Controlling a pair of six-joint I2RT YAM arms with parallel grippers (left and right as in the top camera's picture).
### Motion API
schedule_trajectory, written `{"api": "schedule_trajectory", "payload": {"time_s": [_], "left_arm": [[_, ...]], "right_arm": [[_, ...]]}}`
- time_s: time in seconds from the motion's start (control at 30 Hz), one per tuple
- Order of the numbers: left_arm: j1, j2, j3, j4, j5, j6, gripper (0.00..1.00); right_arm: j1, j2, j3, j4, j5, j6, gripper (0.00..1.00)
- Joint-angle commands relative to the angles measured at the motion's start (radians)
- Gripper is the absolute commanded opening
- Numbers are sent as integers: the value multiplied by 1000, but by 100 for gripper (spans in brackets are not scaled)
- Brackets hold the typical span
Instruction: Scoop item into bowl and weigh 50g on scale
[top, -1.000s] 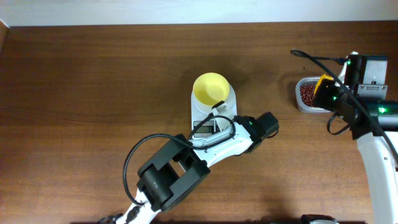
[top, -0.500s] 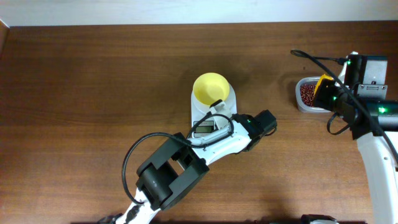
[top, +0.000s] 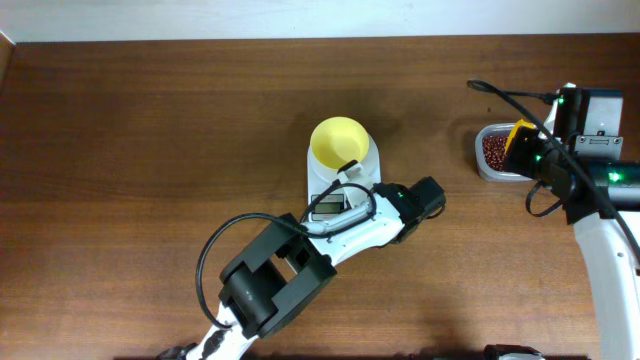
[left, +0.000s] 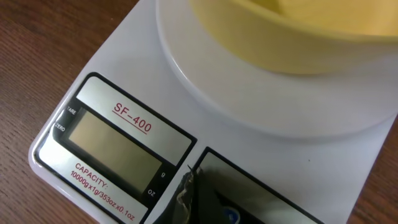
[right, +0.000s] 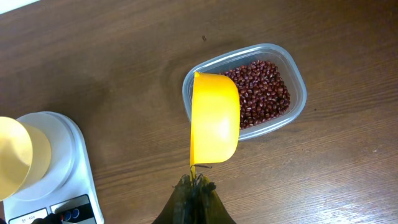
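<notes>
The left wrist view shows the blank grey display, labelled SF-400, on the glossy white scale (left: 134, 62). The left end effector (left: 188, 190) is clenched, its tip at the front panel. A smooth pale-yellow bowl (top: 337, 142) sits on the scale. The right wrist view shows tiny oval red-brown beans (right: 264, 93) in a clear rounded tub (right: 300, 87) on the wooden counter (right: 93, 74). The right end effector (right: 196, 185) grasps a yellow scoop (right: 214, 118) over the tub's edge.
</notes>
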Motion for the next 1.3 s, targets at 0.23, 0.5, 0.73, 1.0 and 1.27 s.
{"api": "schedule_trajectory", "payload": {"time_s": [0.23, 0.5, 0.73, 1.0, 1.27], "left_arm": [[-17, 22, -7, -6, 60, -13, 0], [-17, 22, -7, -7, 45, -13, 0], [-17, -101, -6, -107, 42, -12, 0], [98, -261, -6, -195, 66, -12, 0], [261, -325, -6, -195, 105, -9, 0]], "right_arm": [[-6, 6, 21, 0, -5, 2, 4], [-6, 6, 21, 0, -5, 2, 4], [-7, 6, 21, 0, -5, 1, 4], [-7, 6, 21, 0, -5, 1, 4], [-7, 6, 21, 0, -5, 1, 4]]}}
